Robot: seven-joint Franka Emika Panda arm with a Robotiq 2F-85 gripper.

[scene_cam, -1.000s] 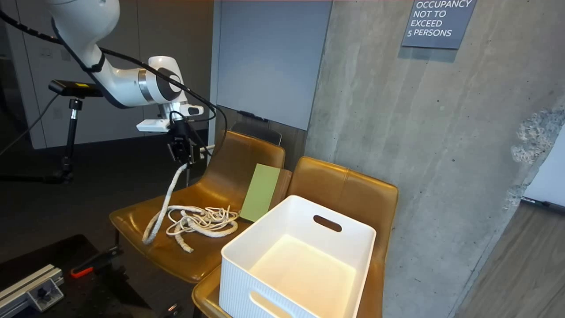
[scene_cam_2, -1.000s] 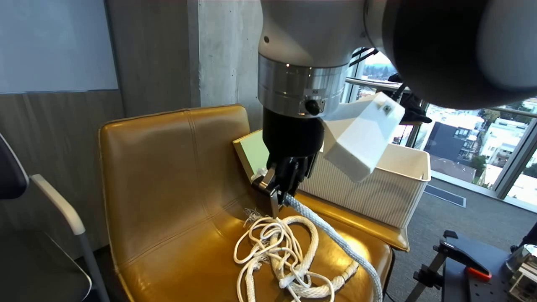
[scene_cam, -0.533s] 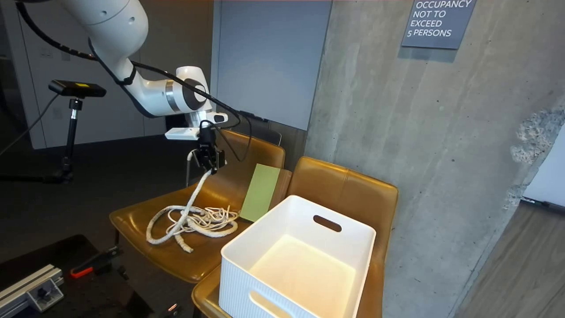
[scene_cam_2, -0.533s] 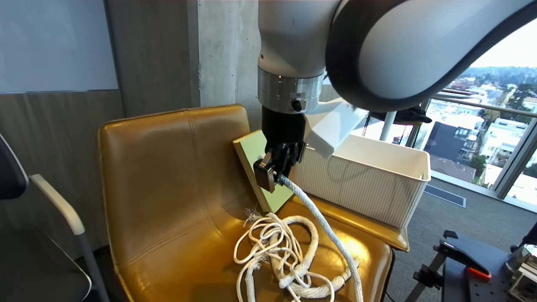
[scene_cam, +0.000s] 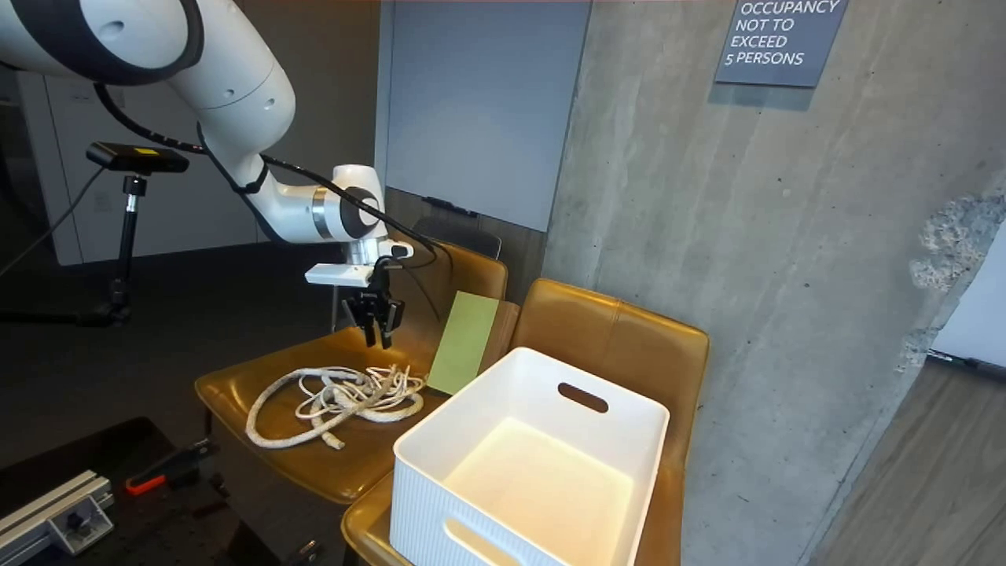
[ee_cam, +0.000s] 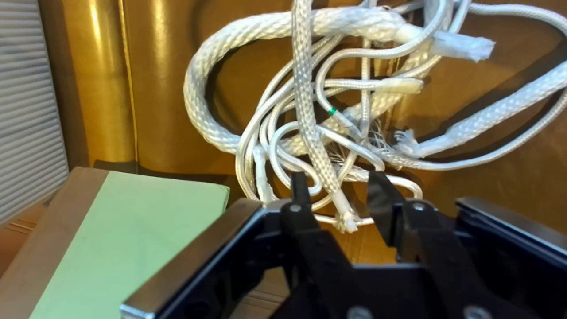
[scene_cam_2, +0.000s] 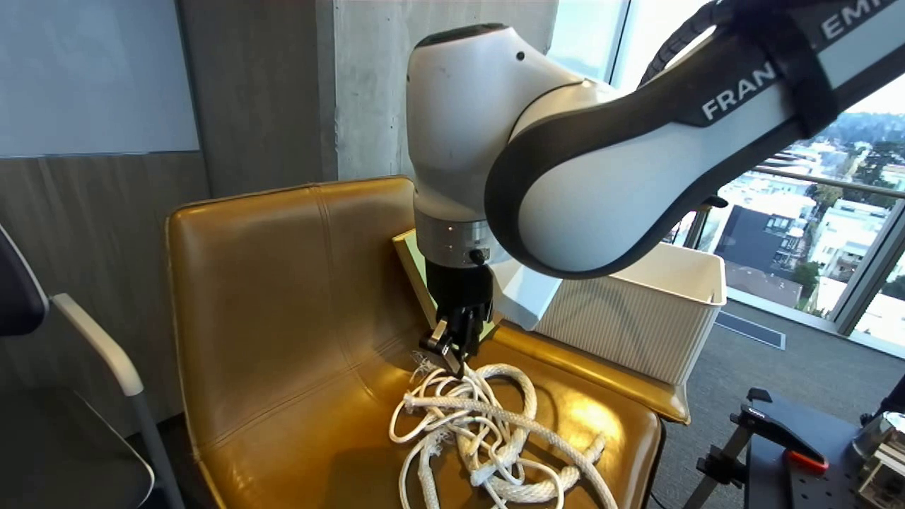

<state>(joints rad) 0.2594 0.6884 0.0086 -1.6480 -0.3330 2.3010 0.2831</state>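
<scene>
Rope (ee_cam: pixel 303 88), white and braided, lies loose atop tangled cords (ee_cam: pixel 354 83) on a tan leather chair (scene_cam_2: pixel 283 318), just below the gripper (ee_cam: pixel 338 182), whose jaws stand parted, gripping nothing. Its release looks complete; the gripper is not yet clear of the pile. The arm (scene_cam_2: pixel 601 205) shows "FRAN" and partial "EMI"; a wall sign (scene_cam: pixel 782 39) reads "OCCUPANCY NOT TO EXCEED 5 PERSONS".
</scene>
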